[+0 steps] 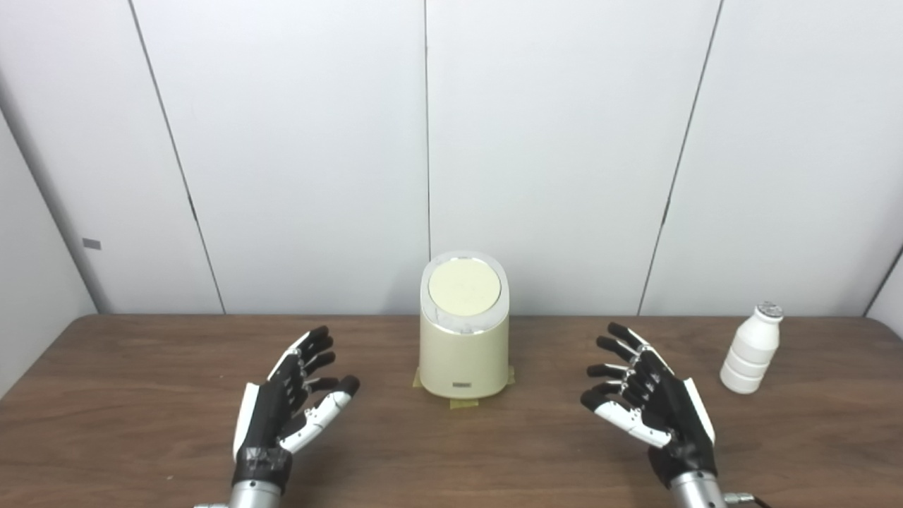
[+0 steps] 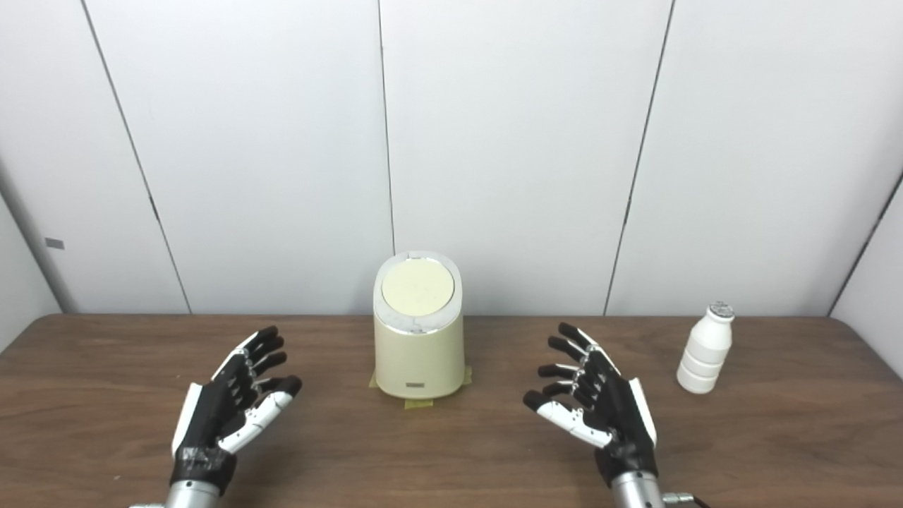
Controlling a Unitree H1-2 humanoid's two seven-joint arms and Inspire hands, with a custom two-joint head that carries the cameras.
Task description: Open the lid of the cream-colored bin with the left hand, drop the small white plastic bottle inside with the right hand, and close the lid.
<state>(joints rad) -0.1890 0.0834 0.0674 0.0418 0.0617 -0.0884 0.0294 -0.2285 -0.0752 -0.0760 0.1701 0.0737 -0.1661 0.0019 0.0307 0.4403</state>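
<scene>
The left hand and right hand are hovering partly open, holding nothing. The small ribbed white plastic bottle is standing upright, right of the lidded cream-coloured cylindrical bin. It is probably light and tip-prone; grasping its ribbed body appears advisable.

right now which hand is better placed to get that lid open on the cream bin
The left hand. It hovers open just left of the cream-colored oval bin, whose round lid is shut. The right hand is also open but sits nearer the small white ribbed plastic bottle.
</scene>
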